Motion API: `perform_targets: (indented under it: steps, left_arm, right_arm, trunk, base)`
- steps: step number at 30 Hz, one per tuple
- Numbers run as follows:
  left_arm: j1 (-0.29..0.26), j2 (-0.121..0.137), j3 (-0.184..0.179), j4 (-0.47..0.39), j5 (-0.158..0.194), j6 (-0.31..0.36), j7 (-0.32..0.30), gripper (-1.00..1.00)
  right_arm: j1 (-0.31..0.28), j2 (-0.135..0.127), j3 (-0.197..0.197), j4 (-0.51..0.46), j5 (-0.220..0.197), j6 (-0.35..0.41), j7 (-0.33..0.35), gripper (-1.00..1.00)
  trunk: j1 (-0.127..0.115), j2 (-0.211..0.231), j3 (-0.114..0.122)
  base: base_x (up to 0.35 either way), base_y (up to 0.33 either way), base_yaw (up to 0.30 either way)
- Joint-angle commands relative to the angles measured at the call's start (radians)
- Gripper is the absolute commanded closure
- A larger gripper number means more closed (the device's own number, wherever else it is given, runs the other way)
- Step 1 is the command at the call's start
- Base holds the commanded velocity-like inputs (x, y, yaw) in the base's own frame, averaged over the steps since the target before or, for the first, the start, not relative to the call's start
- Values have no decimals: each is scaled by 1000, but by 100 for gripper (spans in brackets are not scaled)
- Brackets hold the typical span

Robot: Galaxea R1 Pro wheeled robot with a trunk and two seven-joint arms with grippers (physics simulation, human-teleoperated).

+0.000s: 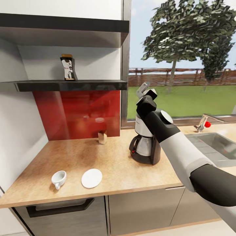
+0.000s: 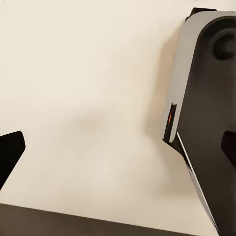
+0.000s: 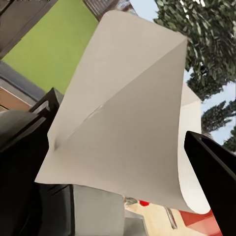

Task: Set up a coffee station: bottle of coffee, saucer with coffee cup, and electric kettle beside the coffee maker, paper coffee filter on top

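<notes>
Coffee maker (image 1: 146,144) top behind right gripper (image 1: 146,91)

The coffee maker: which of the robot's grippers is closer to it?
The right. The right gripper hangs just above the coffee maker, holding the paper coffee filter. The left gripper faces a plain pale surface, its distance unclear.

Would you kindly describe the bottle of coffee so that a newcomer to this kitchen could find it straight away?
Start at the red glossy backsplash left of the window; directly above it runs a dark wall shelf. The small dark brown jar with a white label stands upright on that shelf, near its middle. It is the one item up there, well above the white cup and flat white saucer on the beige countertop.
</notes>
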Motion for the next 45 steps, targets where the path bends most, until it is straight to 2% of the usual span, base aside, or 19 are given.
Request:
perform_targets:
  steps: [1,9,13,18,21,45]
  left_arm:
    - [0,0,-1,0,10,-1,1,-100]
    - [0,0,-1,-1,10,-1,1,-100]
    - [3,0,-2,0,9,3,1,-100]
    - [6,-2,-3,-1,7,3,1,-100]
    - [6,-2,-3,-1,8,4,0,-100]
    - [6,-2,-4,-1,7,4,-1,-100]
  right_arm:
    - [-1,0,1,0,10,4,9,100]
    - [-1,2,1,1,6,-19,9,100]
    - [-1,9,-4,24,6,-27,13,100]
    - [-1,31,-5,4,7,-16,10,100]
    - [-1,33,-5,5,7,-15,9,100]
    - [-1,28,-5,8,9,-15,11,100]
  trunk:
    - [1,-1,-1]
    - [1,-1,-1]
    - [1,-1,-1]
    - [1,-1,-1]
    - [1,-1,-1]
    - [1,-1,-1]
  base:
    - [24,0,0]
    - [17,7,0]
    - [0,0,0]
    - [0,0,0]
    - [6,0,0]
    - [48,0,0]
